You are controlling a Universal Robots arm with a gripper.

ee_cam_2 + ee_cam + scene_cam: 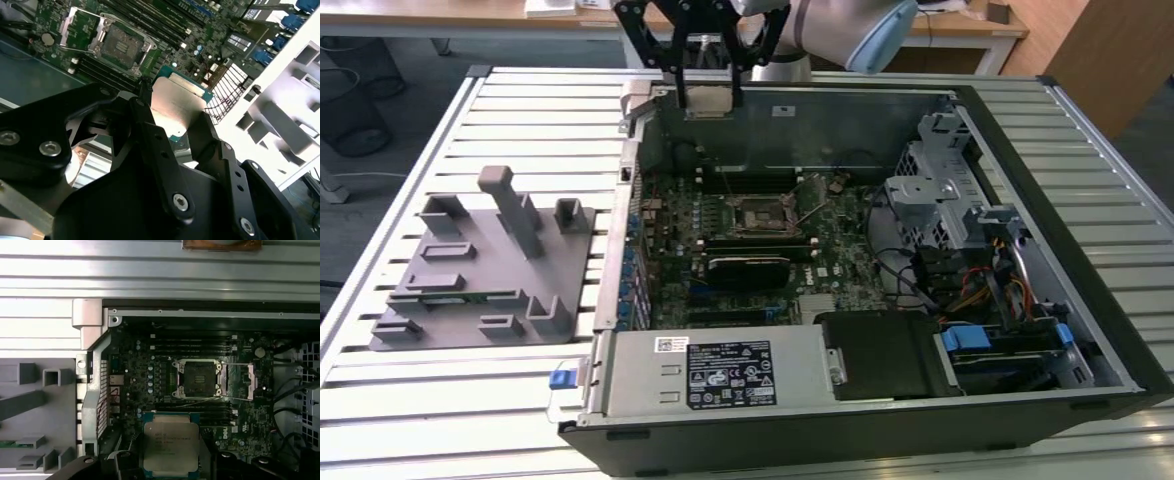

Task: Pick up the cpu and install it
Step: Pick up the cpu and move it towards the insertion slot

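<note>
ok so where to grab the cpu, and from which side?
By two opposite thin edges, coming from above the metal lid, as the gripper holds the cpu now: it's a flat square, and its underside should stay free for the socket.

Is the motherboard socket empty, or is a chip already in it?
Empty. The socket is bare, its cover plate swung open; the tool holds the cpu away from it.
</note>
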